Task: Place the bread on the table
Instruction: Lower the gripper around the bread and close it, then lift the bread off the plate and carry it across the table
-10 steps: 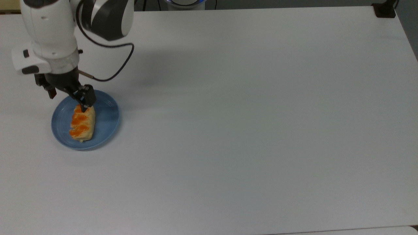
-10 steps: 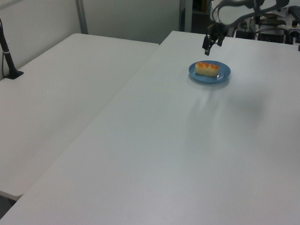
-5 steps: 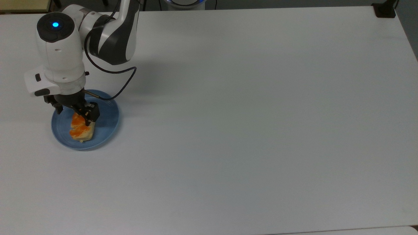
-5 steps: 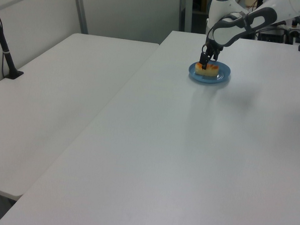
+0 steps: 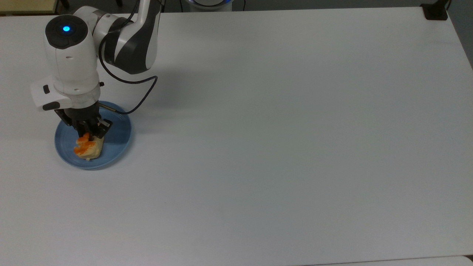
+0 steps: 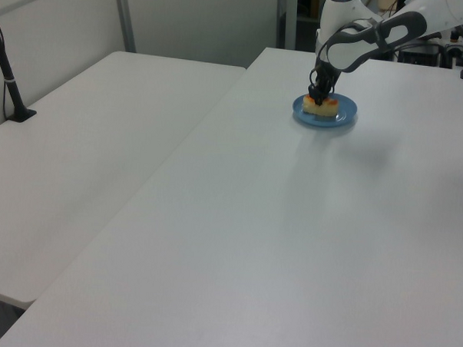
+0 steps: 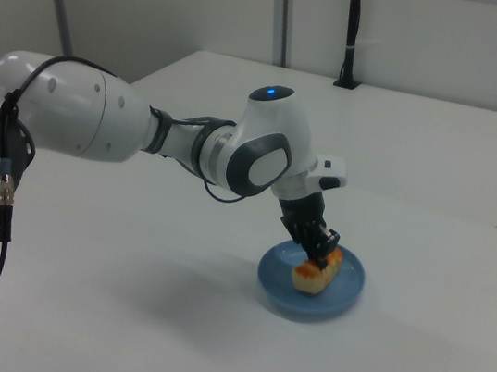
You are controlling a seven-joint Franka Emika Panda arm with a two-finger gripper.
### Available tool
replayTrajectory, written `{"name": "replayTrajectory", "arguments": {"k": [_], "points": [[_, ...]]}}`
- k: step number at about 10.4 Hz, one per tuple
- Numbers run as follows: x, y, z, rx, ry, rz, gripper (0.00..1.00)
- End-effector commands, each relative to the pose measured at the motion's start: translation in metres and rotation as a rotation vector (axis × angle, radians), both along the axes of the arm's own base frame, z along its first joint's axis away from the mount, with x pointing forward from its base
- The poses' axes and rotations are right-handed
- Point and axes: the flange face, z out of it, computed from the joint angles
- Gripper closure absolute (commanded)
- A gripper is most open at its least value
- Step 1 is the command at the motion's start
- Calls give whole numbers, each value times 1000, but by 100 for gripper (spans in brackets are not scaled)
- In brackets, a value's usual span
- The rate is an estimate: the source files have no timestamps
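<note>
**Looks like a robotics lab**

Plain white desk (image 5: 295, 147) carrying a white robot arm (image 7: 143, 138) with a trailing black cable (image 5: 136, 99). Second white desk (image 6: 86, 152) alongside, black pole (image 6: 9, 79) clamped to its edge. Pale partition walls (image 7: 421, 34) with metal posts (image 6: 124, 19) behind. No homely furnishings, just test gear.

The gripper (image 5: 89, 133) covers the upper end of the bread (image 5: 87, 148) beneath it (fingertip contact unreadable), and the blue plate (image 5: 116, 142) is partly hidden behind it.

Bread (image 5: 88, 147) pale tan, orange patches; plate (image 5: 117, 142) blue; table (image 5: 281, 140) white
</note>
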Motion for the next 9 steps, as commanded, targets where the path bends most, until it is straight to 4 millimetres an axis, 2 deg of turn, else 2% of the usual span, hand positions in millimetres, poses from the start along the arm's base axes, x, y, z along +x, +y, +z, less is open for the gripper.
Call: {"name": "replayTrajectory", "arguments": {"k": [1, 3, 4, 5, 6, 7, 9], "points": [[1, 5, 9, 30, -28, 6, 100], [-2, 9, 44, 38, -63, 5, 100], [-4, 22, 68, 54, -50, 17, 100], [-7, 51, 104, 73, -62, 47, 100], [-9, 96, 126, 111, -45, 90, 100], [-11, 146, 135, 148, -3, 136, 100], [-30, 258, 140, 192, 98, 224, 100]]}}
